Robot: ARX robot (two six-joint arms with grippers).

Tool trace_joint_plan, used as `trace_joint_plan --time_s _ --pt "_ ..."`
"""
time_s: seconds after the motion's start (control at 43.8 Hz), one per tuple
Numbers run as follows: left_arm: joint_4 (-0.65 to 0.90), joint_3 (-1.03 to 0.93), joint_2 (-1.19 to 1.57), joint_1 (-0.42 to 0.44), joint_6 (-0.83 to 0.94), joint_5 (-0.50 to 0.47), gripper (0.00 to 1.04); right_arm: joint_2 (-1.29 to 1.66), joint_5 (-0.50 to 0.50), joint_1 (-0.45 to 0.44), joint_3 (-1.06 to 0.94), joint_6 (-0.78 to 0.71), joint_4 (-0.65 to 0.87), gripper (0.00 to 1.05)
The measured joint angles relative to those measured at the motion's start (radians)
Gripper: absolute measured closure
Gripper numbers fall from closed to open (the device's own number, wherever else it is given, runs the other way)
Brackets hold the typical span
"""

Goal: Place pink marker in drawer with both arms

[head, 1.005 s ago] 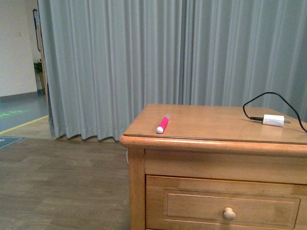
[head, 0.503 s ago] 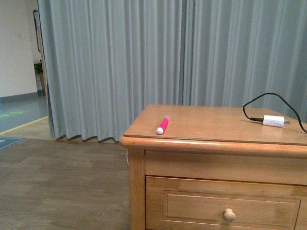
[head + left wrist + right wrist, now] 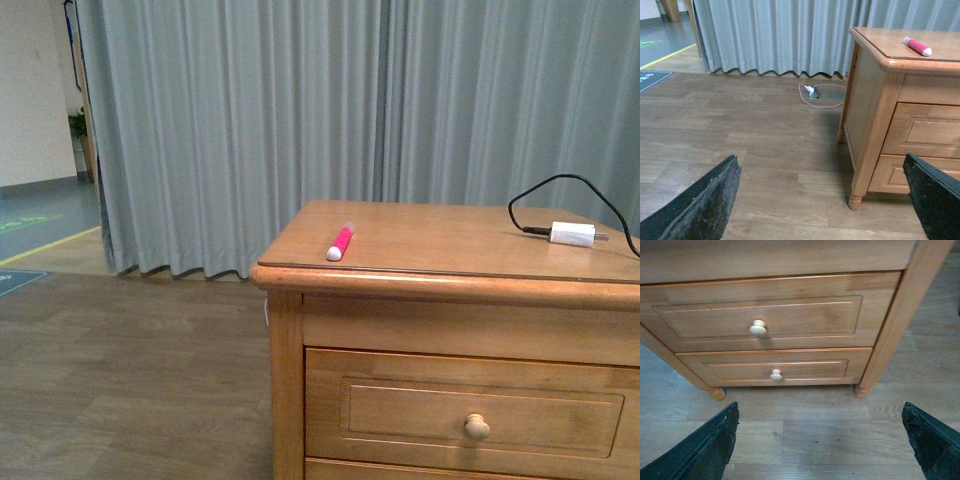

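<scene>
The pink marker [image 3: 340, 243] lies on the wooden cabinet top [image 3: 450, 250] near its front left corner, white cap toward me; the left wrist view also catches the marker [image 3: 917, 46]. Below the top, the drawer [image 3: 480, 410] is closed, with its round knob [image 3: 477, 427]. From the right wrist, the drawer [image 3: 760, 317] and knob [image 3: 758, 328] face me above a second, lower drawer [image 3: 775, 371]. My left gripper [image 3: 822, 205] hangs open over the floor, left of the cabinet. Low in front of the drawers, my right gripper [image 3: 820, 445] is open and empty. Neither arm shows in the front view.
A white charger plug [image 3: 572, 235] with a black cable [image 3: 545, 195] rests on the cabinet top at the right. Grey curtains [image 3: 300, 120] hang behind. A white cable and floor socket [image 3: 815, 93] lie on the wood floor near the cabinet's left leg [image 3: 856, 200].
The front view has shifted slightly: the cabinet, marker and plug sit a little higher in the picture and the drawer front shows more fully. The marker and plug have not moved on the top.
</scene>
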Motion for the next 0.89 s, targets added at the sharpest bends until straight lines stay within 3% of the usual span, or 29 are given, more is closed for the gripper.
trace_joint_plan --time_s 0.343,0.891 --pt "0.000 0.000 0.000 0.000 0.000 0.000 0.06 0.621 0.050 0.094 0.381 0.034 0.135 0.08" --pt "0.000 0.000 0.000 0.000 0.000 0.000 0.06 0.924 0.024 0.097 0.595 -0.024 0.308 0.08"
